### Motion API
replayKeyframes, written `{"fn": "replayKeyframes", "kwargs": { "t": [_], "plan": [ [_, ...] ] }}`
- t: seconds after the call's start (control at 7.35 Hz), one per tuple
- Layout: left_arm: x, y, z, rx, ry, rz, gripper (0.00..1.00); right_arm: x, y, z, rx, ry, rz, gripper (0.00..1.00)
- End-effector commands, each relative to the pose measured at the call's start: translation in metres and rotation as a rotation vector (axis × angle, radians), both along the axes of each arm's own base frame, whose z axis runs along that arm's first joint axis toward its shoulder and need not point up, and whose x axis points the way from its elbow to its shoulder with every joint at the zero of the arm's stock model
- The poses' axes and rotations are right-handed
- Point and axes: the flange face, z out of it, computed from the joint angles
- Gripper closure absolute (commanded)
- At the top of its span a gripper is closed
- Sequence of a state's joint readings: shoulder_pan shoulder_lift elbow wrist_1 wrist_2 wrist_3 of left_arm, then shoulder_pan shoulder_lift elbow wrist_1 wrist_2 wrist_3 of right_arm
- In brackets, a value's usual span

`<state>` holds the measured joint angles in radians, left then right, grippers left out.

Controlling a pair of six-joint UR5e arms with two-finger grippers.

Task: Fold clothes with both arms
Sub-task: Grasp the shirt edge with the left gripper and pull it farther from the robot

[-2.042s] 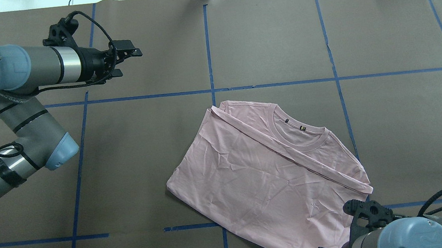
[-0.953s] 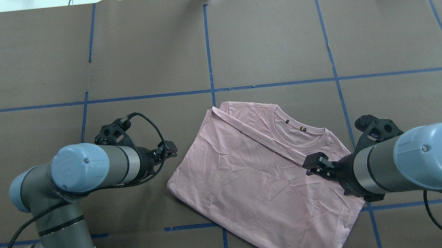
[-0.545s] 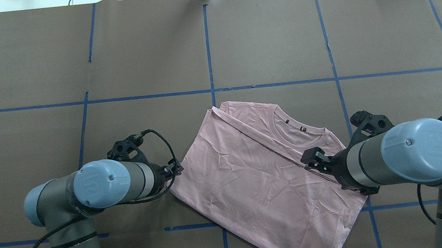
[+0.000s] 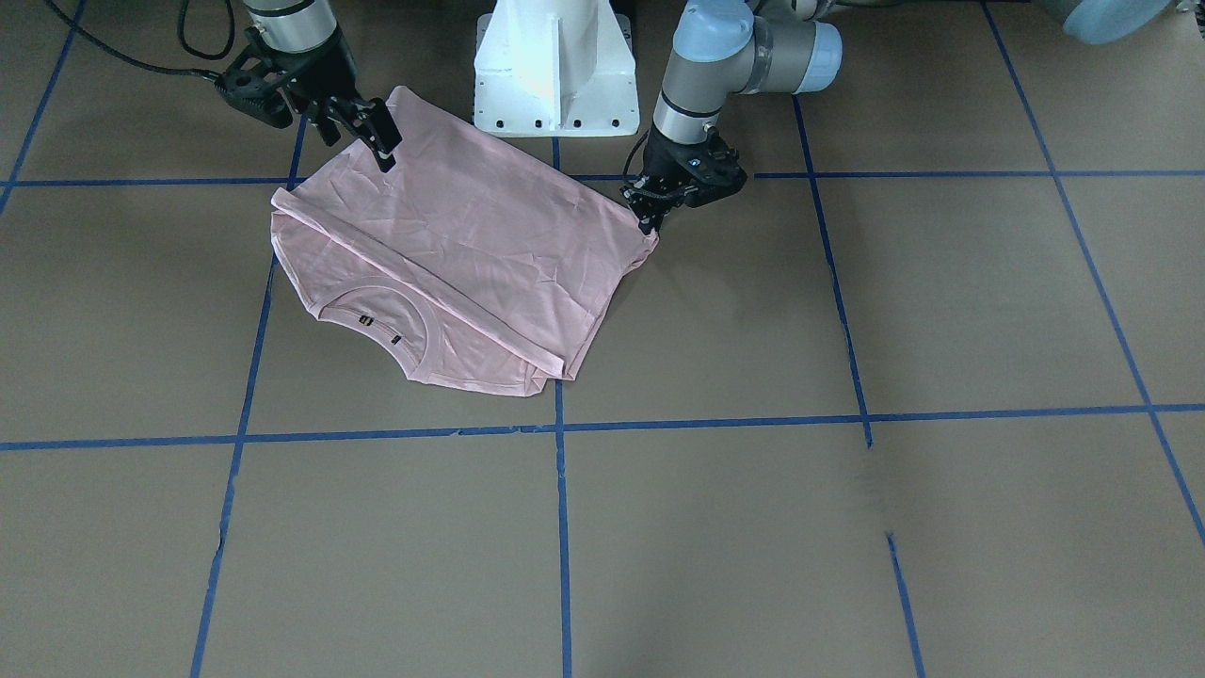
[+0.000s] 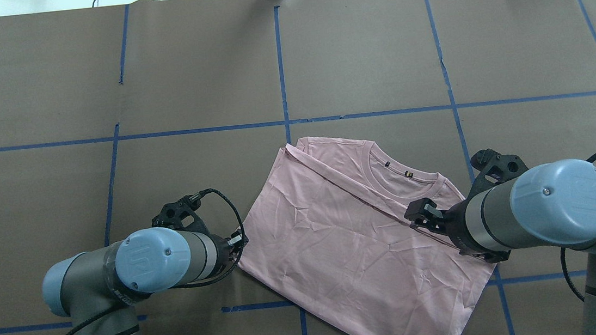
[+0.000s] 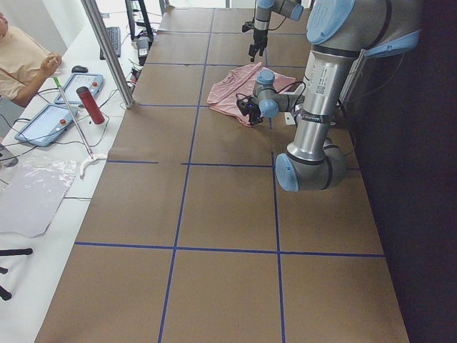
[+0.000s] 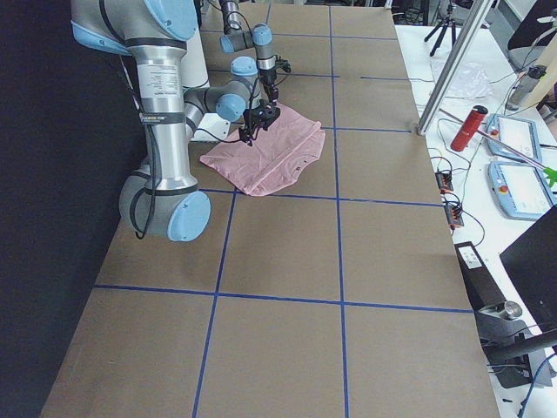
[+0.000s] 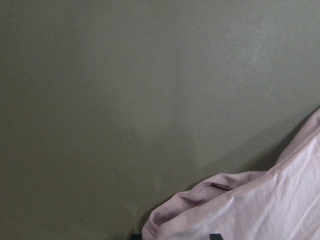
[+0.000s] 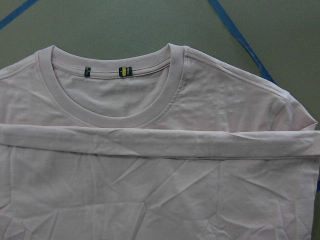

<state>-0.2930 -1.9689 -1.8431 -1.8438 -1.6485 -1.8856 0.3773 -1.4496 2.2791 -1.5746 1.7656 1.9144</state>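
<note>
1. Left hand (image 5: 239, 242) and right hand (image 5: 418, 214) are now both at the T-shirt (image 5: 338, 240). Two seconds ago the left arm (image 5: 143, 262) reached far out over the counter (image 5: 375, 61) and the right arm (image 5: 553, 208) was at the near edge.
2. The T-shirt lies askew on the counter, close to the robot, with one long folded edge (image 9: 150, 145) across it under the collar (image 9: 115, 112). Its body has not moved.
3. Only the corner (image 8: 200, 210) beside the left hand has shifted a little inward and is bunched. This hand is still closing on the cloth.
4. The right hand hovers over the folded edge, its fingers apart, holding nothing.
5. I judge that the left hand is about to have hold of the corner.
</note>
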Motion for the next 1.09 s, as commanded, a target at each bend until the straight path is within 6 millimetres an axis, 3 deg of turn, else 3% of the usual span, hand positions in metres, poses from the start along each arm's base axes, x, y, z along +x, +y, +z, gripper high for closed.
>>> {"fn": "replayKeyframes", "kwargs": {
  "t": [0.0, 0.27, 0.41, 0.68, 0.95],
  "plan": [
    [-0.006, -0.007, -0.001, -0.003, -0.017, -0.011, 1.00, -0.001, 0.000, 0.002, -0.002, 0.005, 0.000, 0.00],
    [-0.023, -0.036, -0.002, 0.035, -0.026, -0.038, 1.00, 0.001, -0.004, 0.001, 0.003, 0.005, 0.010, 0.00],
    [-0.036, -0.068, -0.019, 0.091, -0.012, -0.063, 1.00, 0.009, -0.012, 0.000, 0.004, 0.001, 0.031, 0.00],
    [-0.055, -0.171, -0.034, 0.179, -0.050, -0.149, 1.00, 0.012, -0.014, -0.004, 0.017, -0.009, 0.032, 0.00],
    [-0.051, -0.274, -0.030, 0.238, -0.039, -0.237, 1.00, 0.005, -0.020, -0.026, 0.035, -0.049, 0.038, 0.00]
  ]
}}
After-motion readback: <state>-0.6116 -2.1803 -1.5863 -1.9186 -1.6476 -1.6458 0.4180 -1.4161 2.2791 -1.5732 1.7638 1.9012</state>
